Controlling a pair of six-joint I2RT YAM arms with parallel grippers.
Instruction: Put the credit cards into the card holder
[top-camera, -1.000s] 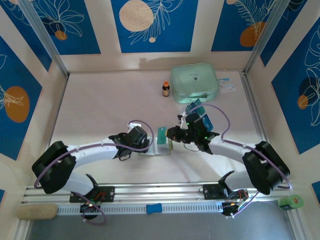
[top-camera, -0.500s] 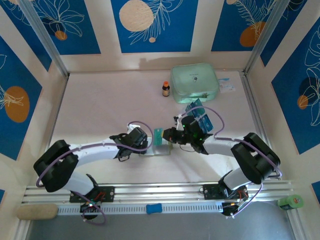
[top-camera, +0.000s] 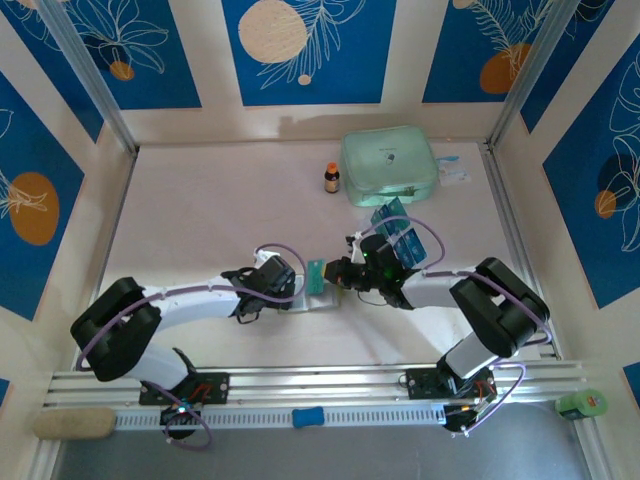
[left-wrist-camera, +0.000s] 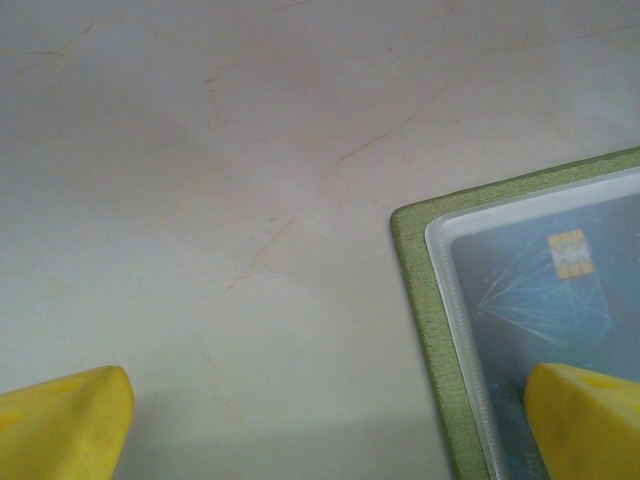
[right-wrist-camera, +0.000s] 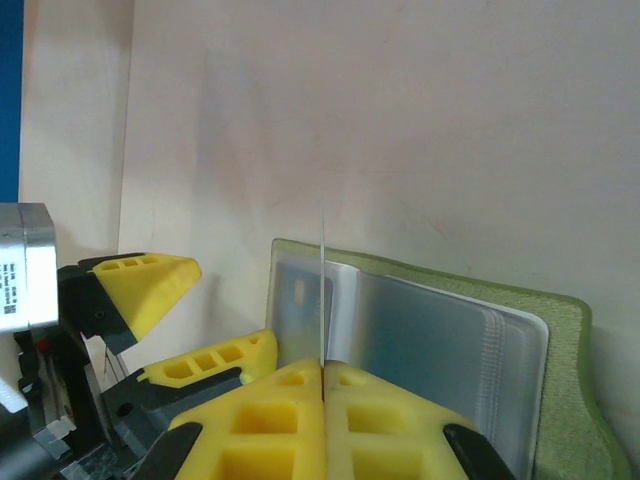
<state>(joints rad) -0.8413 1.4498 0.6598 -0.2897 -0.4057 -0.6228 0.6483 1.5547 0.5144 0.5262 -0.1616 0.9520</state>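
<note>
Right gripper is pinching, jaws pressed together, a thin teal-blue plastic card edge-on, directly over the open olive-green card holder with clear pockets. Light, stiff and slick, the card is probably best gripped by its trailing edge. Left gripper, spread wide, is straddling the holder's corner on the pale desk.

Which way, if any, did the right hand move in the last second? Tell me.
Yes. The right hand shifted slightly left, carrying its card farther left of the brown bottle.
</note>
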